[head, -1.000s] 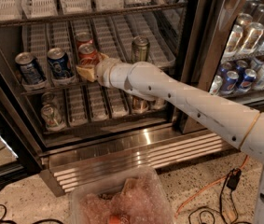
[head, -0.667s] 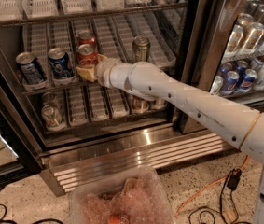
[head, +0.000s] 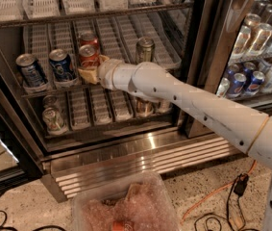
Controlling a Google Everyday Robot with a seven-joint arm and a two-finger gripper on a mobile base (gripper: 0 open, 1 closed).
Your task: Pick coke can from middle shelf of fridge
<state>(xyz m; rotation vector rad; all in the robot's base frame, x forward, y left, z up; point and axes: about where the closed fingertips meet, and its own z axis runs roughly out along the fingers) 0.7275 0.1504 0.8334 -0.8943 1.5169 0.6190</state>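
Observation:
The fridge (head: 200, 57) stands open in front of me. On its middle shelf (head: 54, 91) a red coke can (head: 88, 57) stands in a white lane tray, with a second red can (head: 89, 38) right behind it. My gripper (head: 93, 67) reaches in from the right on the white arm (head: 183, 100). Its tan fingers (head: 86, 74) hug the front coke can low on both sides and are shut on it. Two blue Pepsi cans (head: 30, 71) (head: 61, 64) stand to the left, and a green-gold can (head: 145, 49) to the right.
The lower shelf holds cans at the left (head: 54, 118) and under my arm (head: 144, 107). The upper shelf (head: 78, 14) lies close above the cans. The right fridge section holds mostly cans (head: 251, 78). A clear plastic bin (head: 126, 208) and cables (head: 231, 196) lie on the floor.
Almost nothing: the gripper stays at the front coke can, which seems to sit a touch higher than a second ago.

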